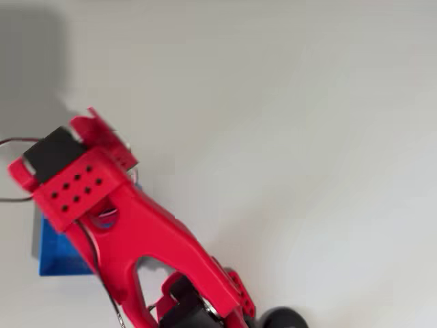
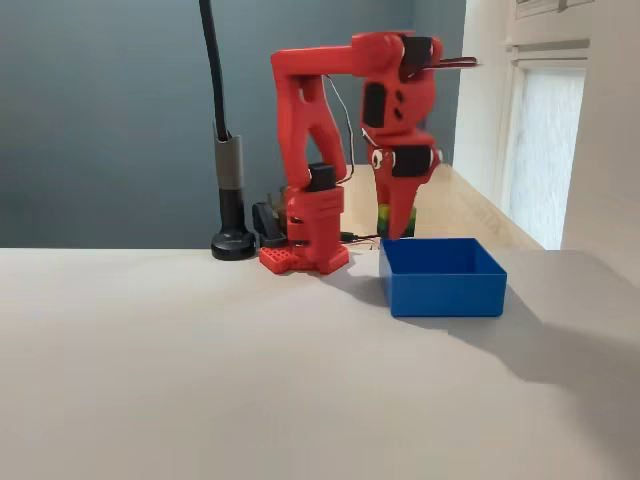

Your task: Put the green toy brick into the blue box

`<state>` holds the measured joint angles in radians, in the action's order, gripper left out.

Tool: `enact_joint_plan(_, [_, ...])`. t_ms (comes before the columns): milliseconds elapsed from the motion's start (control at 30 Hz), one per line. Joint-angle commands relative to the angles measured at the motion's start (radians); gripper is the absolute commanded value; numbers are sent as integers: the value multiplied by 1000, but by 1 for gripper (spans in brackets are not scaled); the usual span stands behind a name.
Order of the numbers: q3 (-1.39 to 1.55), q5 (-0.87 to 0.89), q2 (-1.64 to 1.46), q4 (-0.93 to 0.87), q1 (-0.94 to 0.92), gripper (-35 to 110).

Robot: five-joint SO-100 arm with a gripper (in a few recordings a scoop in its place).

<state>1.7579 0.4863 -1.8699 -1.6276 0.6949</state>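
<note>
the red arm's gripper hangs just over the back edge of the blue box, pointing down. its fingers pinch the green toy brick, which sits up in the air above the box, not inside it.

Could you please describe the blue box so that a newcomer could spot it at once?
In the fixed view, find the red arm standing at the back of the pale table. Directly below its gripper sits the blue box, square, low-walled and open-topped, the sole bright blue item there.
</note>
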Motion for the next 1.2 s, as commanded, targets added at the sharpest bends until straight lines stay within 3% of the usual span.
enact_joint_plan(0, [-18,58,-61,-18,120,0])
enact_joint_plan(633, [179,-52,-58,327,233,1])
enact_joint_plan(1167, [169,-71,-58,337,236,23])
